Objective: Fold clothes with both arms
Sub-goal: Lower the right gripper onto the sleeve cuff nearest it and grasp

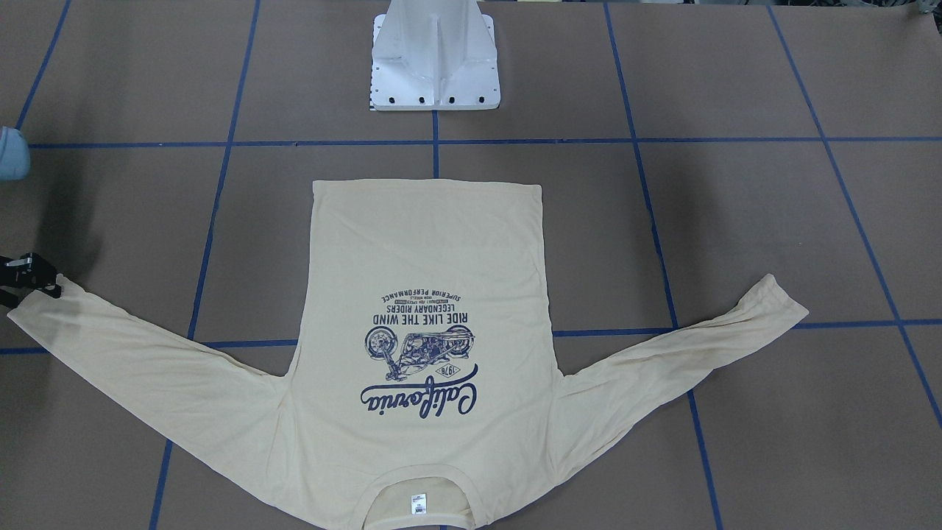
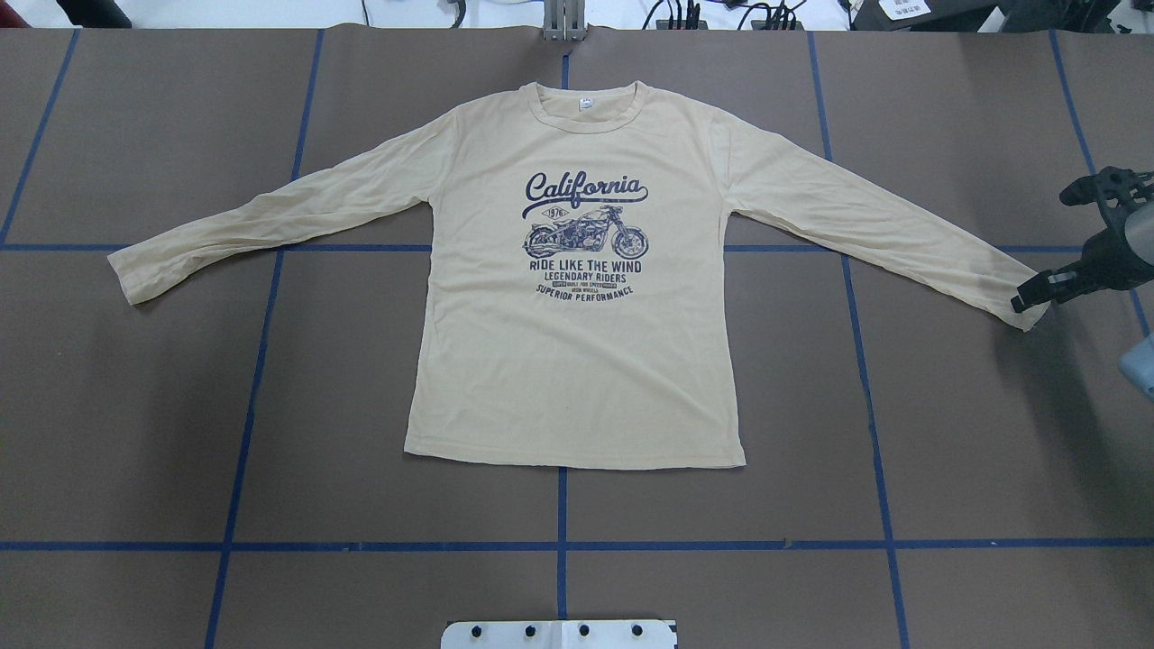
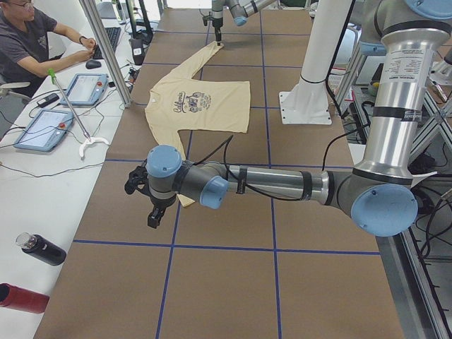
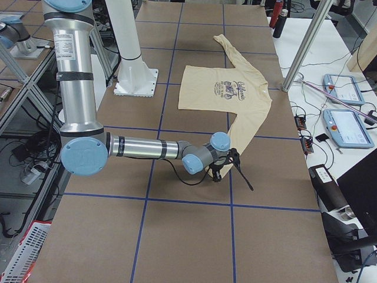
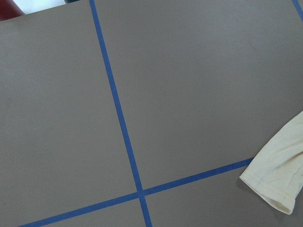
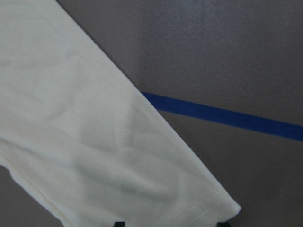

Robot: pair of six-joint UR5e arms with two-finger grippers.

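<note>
From overhead, the T-shirt [image 2: 577,379] lies flat on the brown counter [image 2: 270,406], print up, collar at the far edge, hem toward the robot, both sleeves spread wide. The right hand [image 2: 1055,275] is at the cuff of the sleeve on the robot's right, one finger touching its end.

The front-facing camera adds the white pedestal [image 1: 434,66] beyond the hem and the small white neck label [image 1: 418,503] inside the collar. There the right hand is only a black sliver at the view's edge, by the cuff.

From the robot's left end, the left arm [image 3: 282,183] stretches high above the counter, its left hand [image 3: 152,205] higher than the near cuff. Whether it is released or clenched I cannot tell. A person [image 3: 35,42] sits at a side desk.

From the right end, the right arm [image 4: 147,147] reaches to the opposite cuff.

The left wrist camera shows one cuff in its lower corner, near crossing blue tape lines [image 5: 120,127].

The right wrist camera looks closely at the other cuff. Two dark fingertips [image 6: 119,224] stand apart at the bottom edge, so this hand is released, grasping nothing
</note>
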